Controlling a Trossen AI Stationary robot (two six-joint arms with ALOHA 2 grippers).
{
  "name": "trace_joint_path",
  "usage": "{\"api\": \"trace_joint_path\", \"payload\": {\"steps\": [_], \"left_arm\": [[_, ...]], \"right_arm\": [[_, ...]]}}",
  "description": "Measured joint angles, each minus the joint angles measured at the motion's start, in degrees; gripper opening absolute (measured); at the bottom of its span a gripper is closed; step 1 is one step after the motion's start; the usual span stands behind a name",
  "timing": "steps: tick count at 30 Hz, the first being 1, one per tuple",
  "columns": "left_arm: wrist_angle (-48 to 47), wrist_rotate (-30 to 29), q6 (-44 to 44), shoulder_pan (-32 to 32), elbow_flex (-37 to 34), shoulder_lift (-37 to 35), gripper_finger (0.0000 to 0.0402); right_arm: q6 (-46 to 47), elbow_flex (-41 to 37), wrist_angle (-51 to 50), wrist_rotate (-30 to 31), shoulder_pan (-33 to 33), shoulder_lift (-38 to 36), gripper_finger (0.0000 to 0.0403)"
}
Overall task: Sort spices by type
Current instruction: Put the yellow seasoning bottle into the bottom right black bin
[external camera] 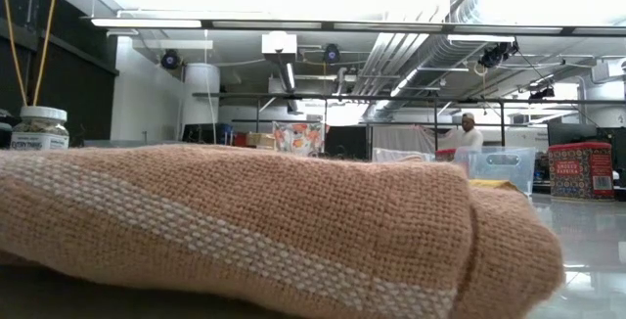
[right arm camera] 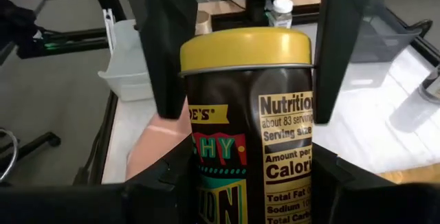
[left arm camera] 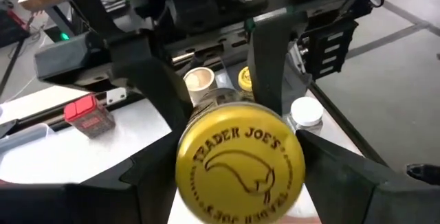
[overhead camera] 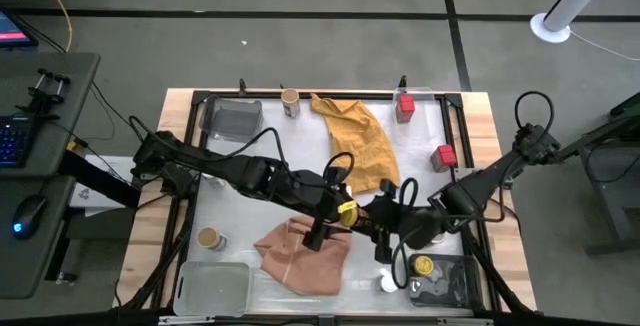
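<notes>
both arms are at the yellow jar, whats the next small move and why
Probably draw the left pincer back clear of the yellow-lidded jar: the right pincer grips it below the lid above the pink cloth, and its twin lies in the grey tray on the right arm's side.

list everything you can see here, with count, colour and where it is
tan-lidded jars: 3, tan; far edge, near left, one by the dark tray
red tins: 2, red; far right
yellow-lidded jars: 2, yellow lids; one held mid-table, one in the dark tray
white-lidded jars: 2 seen, white lids; near edge, left under the left arm
mustard cloth: 1; far middle
pink cloth: 1; near middle
grey tray: 1; far left
clear trays: 2; near left, far right
dark tray: 1; near right
person: 1, white top; room behind
left gripper, right gripper: dark, right shut on the held yellow-lidded jar, left still open beside it
</notes>
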Motion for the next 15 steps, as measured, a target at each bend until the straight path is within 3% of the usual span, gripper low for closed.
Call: {"api": "trace_joint_path", "payload": {"steps": [9, 15], "left_arm": [[-0.12, -0.49, 4.34, 0.04, -0.01, 0.02, 0.0259], [-1.95, -0.96, 4.42, 0.25, 0.02, 0.02, 0.0192]], "right_arm": [[-0.05, 0.00, 0.80, -1.25, -1.32, 0.00, 0.0163], [-0.73, -0.04, 0.82, -1.83, -1.34, 0.07, 0.0163]]}}
